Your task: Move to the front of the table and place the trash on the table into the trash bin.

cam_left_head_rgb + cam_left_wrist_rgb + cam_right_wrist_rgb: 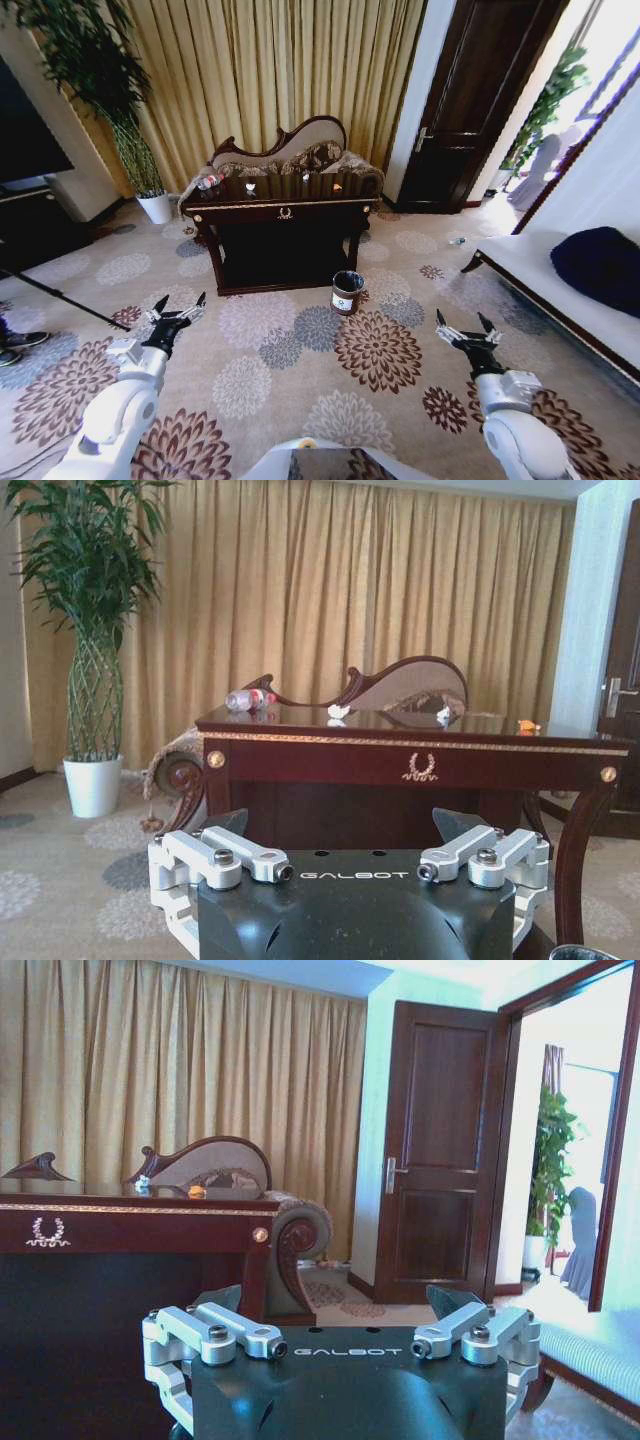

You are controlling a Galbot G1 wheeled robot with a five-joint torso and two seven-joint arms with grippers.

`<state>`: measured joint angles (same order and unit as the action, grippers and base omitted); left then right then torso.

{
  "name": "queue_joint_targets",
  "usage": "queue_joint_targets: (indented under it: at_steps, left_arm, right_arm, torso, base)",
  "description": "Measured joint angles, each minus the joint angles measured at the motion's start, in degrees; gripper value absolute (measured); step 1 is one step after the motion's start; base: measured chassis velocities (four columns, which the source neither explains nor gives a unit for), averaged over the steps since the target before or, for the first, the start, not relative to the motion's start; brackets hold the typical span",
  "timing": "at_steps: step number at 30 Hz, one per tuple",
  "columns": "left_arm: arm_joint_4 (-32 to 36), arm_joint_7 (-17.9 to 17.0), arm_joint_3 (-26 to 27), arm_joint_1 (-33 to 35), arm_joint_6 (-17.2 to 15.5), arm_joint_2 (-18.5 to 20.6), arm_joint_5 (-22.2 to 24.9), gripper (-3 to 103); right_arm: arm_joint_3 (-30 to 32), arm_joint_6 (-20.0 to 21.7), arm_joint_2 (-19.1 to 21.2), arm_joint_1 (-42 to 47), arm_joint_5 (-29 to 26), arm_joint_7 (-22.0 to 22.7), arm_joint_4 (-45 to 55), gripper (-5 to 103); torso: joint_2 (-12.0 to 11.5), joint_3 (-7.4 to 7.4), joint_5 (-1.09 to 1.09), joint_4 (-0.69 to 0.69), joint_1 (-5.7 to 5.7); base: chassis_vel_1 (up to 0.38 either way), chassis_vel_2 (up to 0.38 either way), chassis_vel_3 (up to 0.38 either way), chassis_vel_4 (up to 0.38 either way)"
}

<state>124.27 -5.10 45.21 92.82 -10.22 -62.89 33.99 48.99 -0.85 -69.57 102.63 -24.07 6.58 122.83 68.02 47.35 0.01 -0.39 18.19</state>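
The dark glossy table (320, 211) with gold trim stands ahead across the carpet. On its top lie a clear bottle (208, 182) with a red label at the left end, white crumpled scraps (250, 187) and a tiny orange piece (336, 186). The round dark-brown trash bin (347, 292) sits on the floor by the table's front right leg. My left gripper (181, 303) and right gripper (460, 320) hover open and empty over the carpet, well short of the table. The left wrist view shows the bottle (250, 699), a scrap (338, 712) and the orange piece (528, 725) beyond the left gripper (340, 825).
A carved-back sofa (290, 145) stands behind the table against gold curtains. A plant in a white pot (155, 207) is at the left, a dark door (470, 110) at the right. A bench with a blue cushion (600, 265) runs along the right. Open floral carpet lies between me and the table.
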Motion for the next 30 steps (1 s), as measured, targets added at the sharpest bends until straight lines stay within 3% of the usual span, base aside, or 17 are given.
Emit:
queue_joint_targets:
  at_steps: [8,30]
  left_arm:
    - [0.06,0.08,-0.33,-0.33,0.0,-0.37,-0.2,100]
    - [-1.65,0.05,-1.75,-1.98,0.54,-0.78,-0.82,100]
  right_arm:
    - [-1.18,1.93,-0.43,-0.89,1.21,0.78,0.81,100]
    - [-2.61,1.2,-0.96,-0.49,2.6,-1.07,1.17,100]
  torso:
    - [0.0,0.0,0.0,0.0,0.0]
    - [-0.01,0.01,0.0,0.0,0.02]
  base:
    - [0.0,0.0,0.0,0.0]
    - [-0.069,0.067,0.07,-0.069]
